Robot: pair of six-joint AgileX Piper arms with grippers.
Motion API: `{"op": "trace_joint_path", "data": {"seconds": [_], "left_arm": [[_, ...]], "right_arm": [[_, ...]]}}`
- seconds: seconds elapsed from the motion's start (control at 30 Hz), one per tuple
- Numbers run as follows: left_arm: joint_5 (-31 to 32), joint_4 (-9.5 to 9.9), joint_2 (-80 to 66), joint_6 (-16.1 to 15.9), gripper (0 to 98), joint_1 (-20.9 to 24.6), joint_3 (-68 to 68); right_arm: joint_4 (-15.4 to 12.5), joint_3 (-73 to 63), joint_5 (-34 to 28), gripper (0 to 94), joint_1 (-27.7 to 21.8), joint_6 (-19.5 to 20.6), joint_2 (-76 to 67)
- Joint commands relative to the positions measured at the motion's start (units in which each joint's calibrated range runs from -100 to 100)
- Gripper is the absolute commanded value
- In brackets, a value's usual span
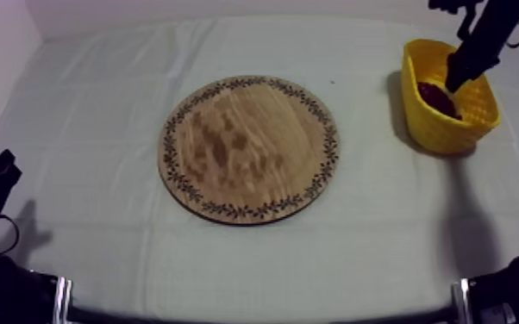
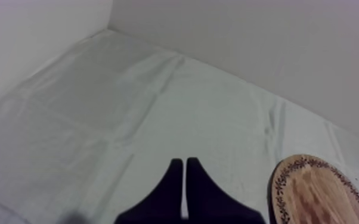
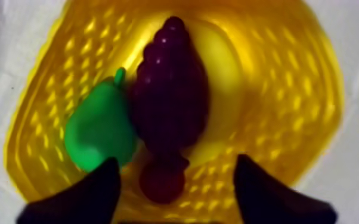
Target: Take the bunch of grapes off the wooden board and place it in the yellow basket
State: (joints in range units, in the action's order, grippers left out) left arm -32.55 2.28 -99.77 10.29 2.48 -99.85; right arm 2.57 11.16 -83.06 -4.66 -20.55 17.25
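- A faintly creased grey-white cloth (image 1: 90, 95) covers the table under plain pale walls.
- The right gripper (image 3: 177, 162) hangs over the yellow basket (image 3: 289, 89), fingers wide apart and holding nothing.
- Just below and between those fingers lies the bunch of grapes (image 3: 173, 89), dark purple, knobbly and tapering. It touches a smooth green pear (image 3: 98, 128) and a small red fruit (image 3: 161, 182).
- The basket is glossy latticed plastic.
- The drop looks done; the next move calls for a straight lift clear of the rim.
- Well away from those fingers sits the round wooden board (image 1: 250, 148), grainy with a patterned rim.
- Past it, the left gripper (image 2: 185, 173) has its fingers pressed together on nothing.
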Motion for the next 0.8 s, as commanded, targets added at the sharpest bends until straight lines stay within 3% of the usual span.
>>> {"op": "trace_joint_path", "data": {"seconds": [0.0, 0.23, 0.37, 0.5, 0.63, 0.77], "left_arm": [[0.0, -0.01, 0.0, 0.0, 0.0, 0.0, 0.0], [0.0, -0.01, 0.0, 0.0, 0.0, 0.0, 0.0], [0.0, -0.01, 0.0, 0.0, 0.0, 0.0, 0.0], [0.0, -0.01, 0.0, 0.0, 0.0, 0.0, 0.0], [0.0, -0.01, 0.0, 0.0, 0.0, 0.0, 0.0], [0.0, -0.01, 0.0, 0.0, 0.0, 0.0, 0.0]], "right_arm": [[0.1, 1.0, 0.7, 37.2, -0.3, -0.3, -4.4], [0.8, 9.2, 5.7, 16.2, -0.6, -0.4, -19.8], [1.9, 18.1, 12.7, 5.4, -0.8, 1.9, -29.7], [2.6, 28.4, 20.8, 1.8, 0.1, 4.3, -39.4], [3.3, 39.0, 28.6, 0.6, 2.3, 9.7, -49.2], [-0.9, 50.6, 38.0, 0.3, 3.0, 11.5, -59.2]]}}
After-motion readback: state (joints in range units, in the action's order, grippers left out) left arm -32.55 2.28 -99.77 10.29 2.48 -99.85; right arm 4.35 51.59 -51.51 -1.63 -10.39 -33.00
